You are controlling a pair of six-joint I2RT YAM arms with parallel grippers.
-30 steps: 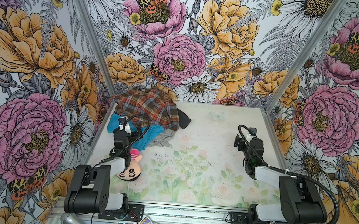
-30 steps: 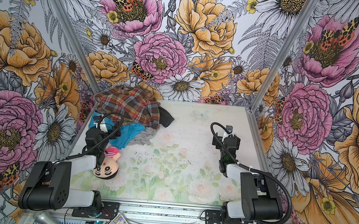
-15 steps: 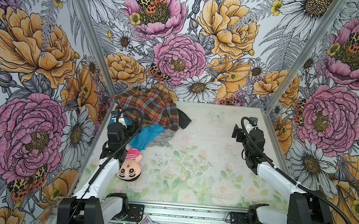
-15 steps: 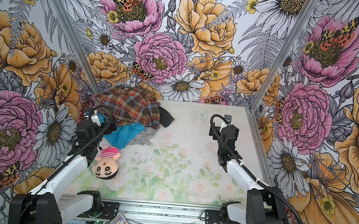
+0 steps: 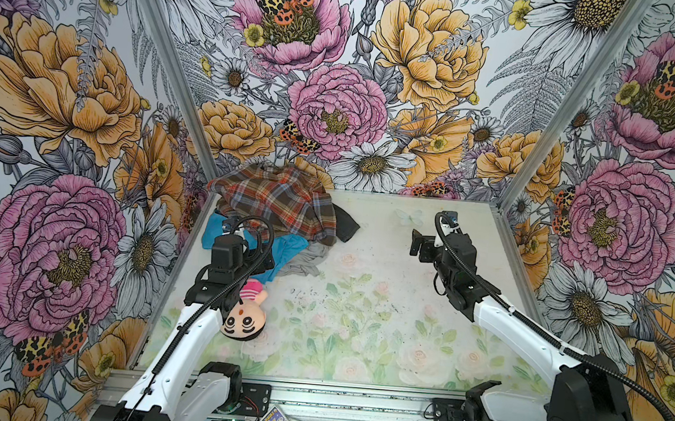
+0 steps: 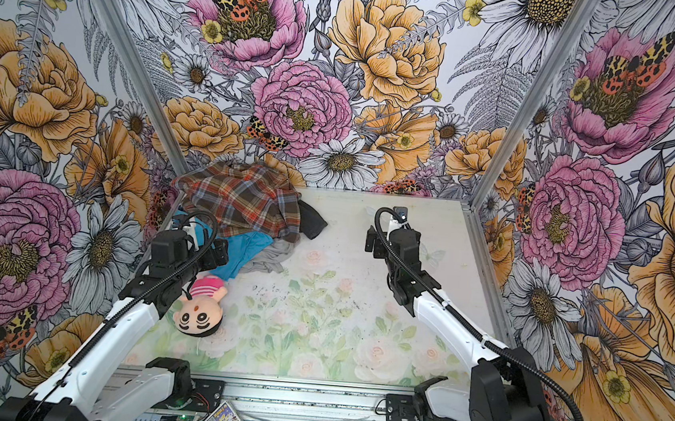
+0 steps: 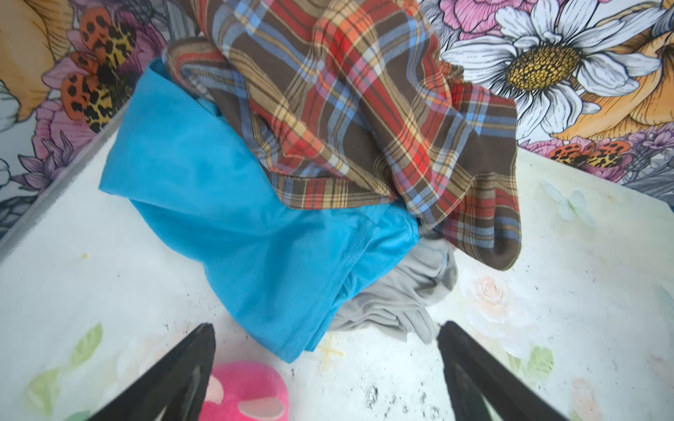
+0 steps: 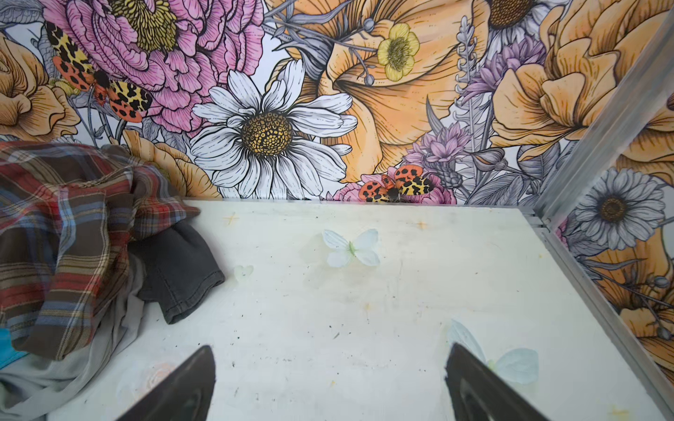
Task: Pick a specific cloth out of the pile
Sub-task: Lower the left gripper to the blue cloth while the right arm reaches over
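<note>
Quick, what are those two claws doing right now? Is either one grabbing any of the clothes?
Left gripper: open, holding nothing; the turquoise cloth lies just ahead of it.
Right gripper: open, holding nothing, over the bare table.

Both top views look steeply down from high above the near edge, taking in the whole pale floral-printed tabletop [image 5: 385, 265]. Both wrist views sit low, close, sharing the crumpled brown-orange plaid shirt [image 7: 364, 109].

The left arm [image 5: 187, 331] and right arm [image 5: 524, 340] have white links and bulky black joint housings. A black ribbed cable [image 5: 272, 241] runs along each; the jaws are black wedges
</note>
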